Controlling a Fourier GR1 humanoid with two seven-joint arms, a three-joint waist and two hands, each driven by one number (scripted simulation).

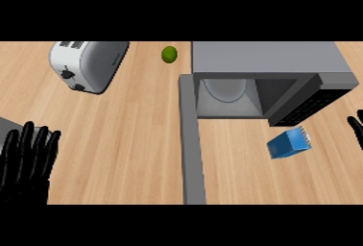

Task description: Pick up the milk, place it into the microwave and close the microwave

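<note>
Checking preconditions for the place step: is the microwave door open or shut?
Open. The door stands swung out from the microwave, and the cavity with its turntable is exposed.

Blue milk (288, 144) stands upright on counter (127, 144), just before grey microwave (269, 60); its door (191, 144) stands wide open.

No text, label or number can be read anywhere.
</note>
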